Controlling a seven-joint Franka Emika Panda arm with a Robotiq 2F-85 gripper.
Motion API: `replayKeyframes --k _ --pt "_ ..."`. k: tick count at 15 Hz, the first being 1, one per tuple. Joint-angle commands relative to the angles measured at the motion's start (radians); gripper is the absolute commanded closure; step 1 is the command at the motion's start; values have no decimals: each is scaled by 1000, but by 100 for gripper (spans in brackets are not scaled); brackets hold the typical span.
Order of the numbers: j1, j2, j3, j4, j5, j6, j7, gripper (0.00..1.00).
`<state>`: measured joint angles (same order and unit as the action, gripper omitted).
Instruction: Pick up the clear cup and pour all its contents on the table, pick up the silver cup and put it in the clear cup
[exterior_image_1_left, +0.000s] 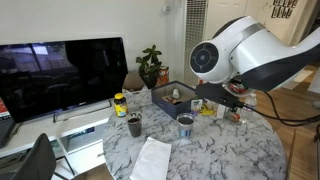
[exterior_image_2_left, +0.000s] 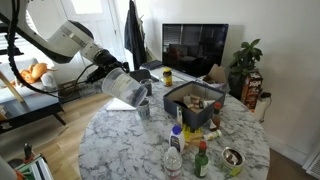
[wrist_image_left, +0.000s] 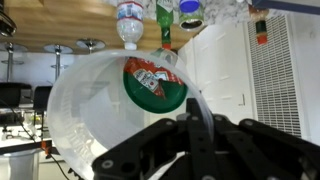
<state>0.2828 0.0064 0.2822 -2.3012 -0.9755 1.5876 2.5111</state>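
Above the left part of the worktop (exterior_image_2_left: 130, 150), in an exterior view, the tool (exterior_image_2_left: 113, 80) hangs in the air closed on the clear cup (exterior_image_2_left: 128, 90). The cup is tipped far over from upright and is clear of the marble. In the wrist view the tool's black fingers (wrist_image_left: 190, 140) press against the cup's pale wall (wrist_image_left: 90, 110). The contents (wrist_image_left: 152, 85) show as a red and green patch inside the cup; none can be made out on the marble.

The silver cup (exterior_image_1_left: 185, 125) stands upright on the worktop (exterior_image_1_left: 220, 150), near the middle in an exterior view and just in front of the arm's big white joint. A dark cup (exterior_image_1_left: 133, 125) stands apart to its left, and a yellow-lidded jar (exterior_image_1_left: 120, 103) is farther back on the left. A white sheet (exterior_image_1_left: 152, 160) lies flat at the near edge. A dark bin (exterior_image_2_left: 193, 100) full of small items sits at the far edge of the marble. A water bottle (exterior_image_2_left: 175, 158) stands at the near edge beside other small bottles. A television (exterior_image_2_left: 195, 45) and a potted plant (exterior_image_2_left: 245, 60) stand beyond the far side.
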Motion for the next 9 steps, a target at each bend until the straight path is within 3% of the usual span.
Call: replayKeyframes --k 1,9 --pt "29 59 26 22 -134 -141 75 99" --pt "84 169 50 45 -375 -474 177 99"
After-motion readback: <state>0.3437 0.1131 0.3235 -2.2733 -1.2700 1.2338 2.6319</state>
